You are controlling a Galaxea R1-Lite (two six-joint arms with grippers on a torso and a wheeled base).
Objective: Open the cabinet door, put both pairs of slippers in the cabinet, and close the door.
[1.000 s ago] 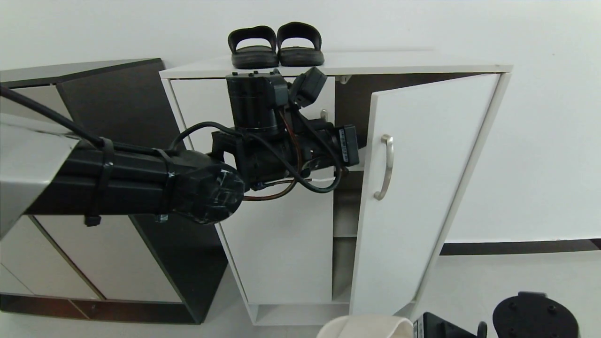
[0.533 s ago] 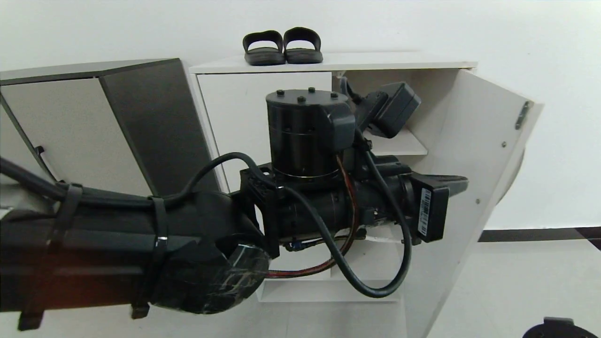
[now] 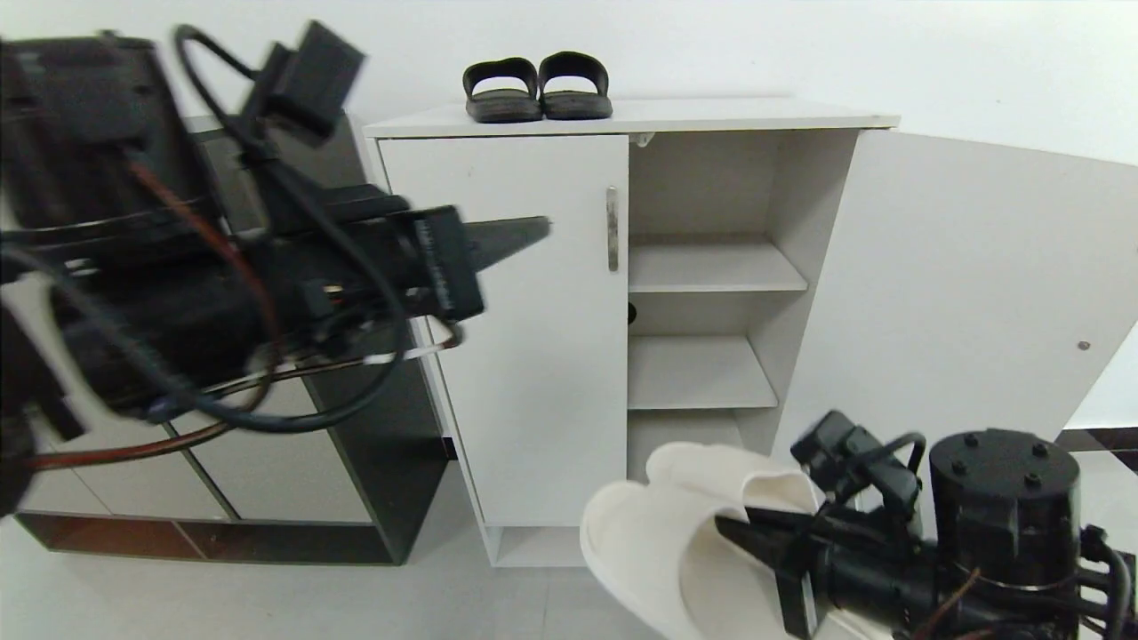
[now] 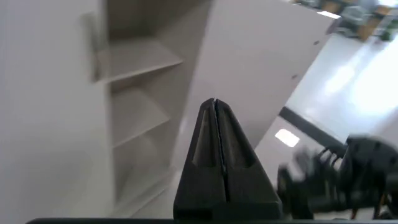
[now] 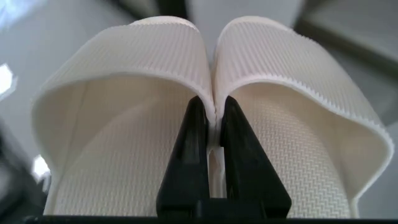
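Your right gripper (image 5: 211, 111) clamps its jaws on the white slippers (image 5: 298, 124), near the open cabinet door (image 3: 960, 284); left gripper (image 4: 215, 107), jaws pressed together.

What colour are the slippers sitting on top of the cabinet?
Black. The slippers on the cabinet show best in the head view.

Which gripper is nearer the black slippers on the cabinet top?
Left. The left gripper is before the closed door, below the black slippers; the right gripper sits far lower, holding the white slippers.
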